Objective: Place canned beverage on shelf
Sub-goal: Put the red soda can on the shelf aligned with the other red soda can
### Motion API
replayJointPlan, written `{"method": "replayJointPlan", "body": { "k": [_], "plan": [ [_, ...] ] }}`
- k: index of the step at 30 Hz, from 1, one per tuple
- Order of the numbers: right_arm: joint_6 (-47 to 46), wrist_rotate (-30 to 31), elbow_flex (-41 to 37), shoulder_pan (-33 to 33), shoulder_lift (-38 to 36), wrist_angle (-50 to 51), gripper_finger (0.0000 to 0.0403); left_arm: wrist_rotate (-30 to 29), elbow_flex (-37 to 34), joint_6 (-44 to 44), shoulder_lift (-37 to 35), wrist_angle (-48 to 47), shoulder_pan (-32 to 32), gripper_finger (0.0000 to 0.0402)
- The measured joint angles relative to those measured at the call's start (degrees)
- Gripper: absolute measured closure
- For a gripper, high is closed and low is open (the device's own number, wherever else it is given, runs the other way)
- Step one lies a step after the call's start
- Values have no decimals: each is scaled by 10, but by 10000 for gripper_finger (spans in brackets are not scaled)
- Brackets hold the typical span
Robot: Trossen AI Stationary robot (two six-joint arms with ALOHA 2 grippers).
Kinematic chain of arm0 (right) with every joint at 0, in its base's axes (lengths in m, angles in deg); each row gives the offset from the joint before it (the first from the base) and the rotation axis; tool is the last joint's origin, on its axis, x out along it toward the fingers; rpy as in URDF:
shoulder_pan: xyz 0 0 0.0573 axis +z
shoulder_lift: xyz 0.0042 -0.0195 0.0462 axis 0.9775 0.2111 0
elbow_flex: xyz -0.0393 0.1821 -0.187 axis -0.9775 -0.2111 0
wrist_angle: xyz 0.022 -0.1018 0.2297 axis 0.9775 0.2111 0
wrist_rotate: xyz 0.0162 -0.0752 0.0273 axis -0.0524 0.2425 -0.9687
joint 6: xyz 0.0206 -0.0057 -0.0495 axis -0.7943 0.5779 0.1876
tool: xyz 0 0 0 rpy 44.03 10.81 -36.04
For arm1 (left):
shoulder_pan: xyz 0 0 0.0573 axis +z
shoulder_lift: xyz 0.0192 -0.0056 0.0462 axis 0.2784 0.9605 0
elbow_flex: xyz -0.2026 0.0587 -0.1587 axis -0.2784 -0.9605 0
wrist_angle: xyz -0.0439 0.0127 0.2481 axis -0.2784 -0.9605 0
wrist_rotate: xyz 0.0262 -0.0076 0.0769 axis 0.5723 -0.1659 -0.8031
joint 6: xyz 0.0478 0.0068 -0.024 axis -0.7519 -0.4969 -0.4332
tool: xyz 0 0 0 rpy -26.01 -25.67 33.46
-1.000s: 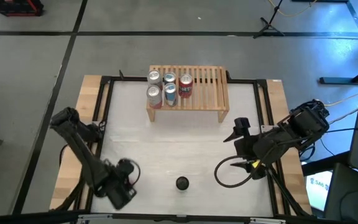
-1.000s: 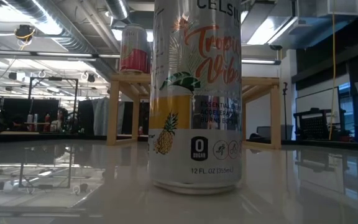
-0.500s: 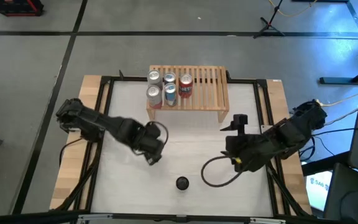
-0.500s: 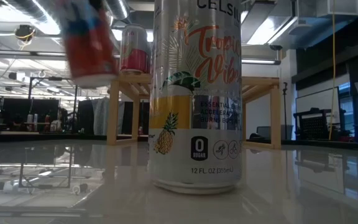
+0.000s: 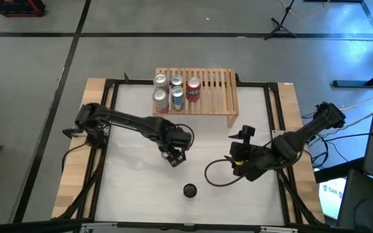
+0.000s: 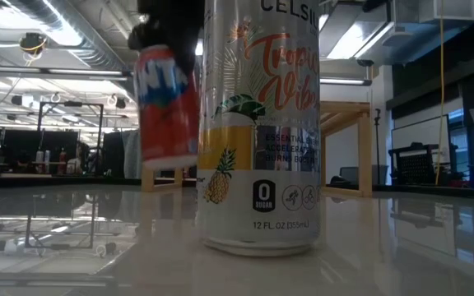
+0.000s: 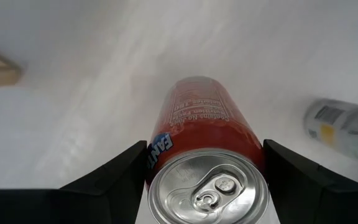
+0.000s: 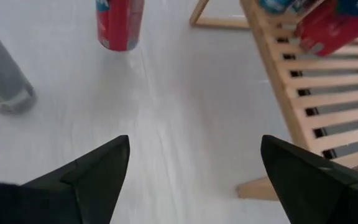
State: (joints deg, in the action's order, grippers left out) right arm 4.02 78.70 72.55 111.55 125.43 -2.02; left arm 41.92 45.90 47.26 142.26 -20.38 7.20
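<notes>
While the left gripper (image 7: 205,180) clamps a red can (image 7: 205,134) above the table (image 5: 135,188), a loose grip could drop it short of the shelf (image 5: 215,97); the right gripper (image 8: 194,165) gapes empty.

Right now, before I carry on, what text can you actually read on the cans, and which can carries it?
"CELSIU", cut off at the frame's top: tall white can, low view.
"Tropical Vibe", partly hidden by glare: same can.
"0 SUGAR": same can.
"12 FL. OZ (355mL)": same can.
"ESSENTIAL...": same can, the rest too small to read.
"NTA": red can, low view.
"FANT": red can, left wrist view, between the left gripper fingers; its fine print is blurred.
Shelf cans: unreadable.
</notes>
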Motion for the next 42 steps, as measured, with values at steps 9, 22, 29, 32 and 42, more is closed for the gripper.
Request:
{"method": "replayJointPlan", "body": {
  "k": [9, 22, 29, 32, 42],
  "plan": [
    [-25, 1, -57, 0, 0, -33, 52, 22, 0, -19, 43, 11, 12, 141],
    [-23, 3, -57, 0, 0, -44, 52, 23, 0, -19, 43, 67, 10, 102],
    [-23, 3, -57, 0, 0, -47, 52, 20, 0, -19, 43, 73, 10, 100],
    [-23, 3, -57, 0, 0, -48, 52, 9, 0, -15, 43, 89, 10, 100],
    [-23, 2, -57, 0, 0, -49, 52, 5, 0, -17, 43, 97, 11, 99]
  ]
}}
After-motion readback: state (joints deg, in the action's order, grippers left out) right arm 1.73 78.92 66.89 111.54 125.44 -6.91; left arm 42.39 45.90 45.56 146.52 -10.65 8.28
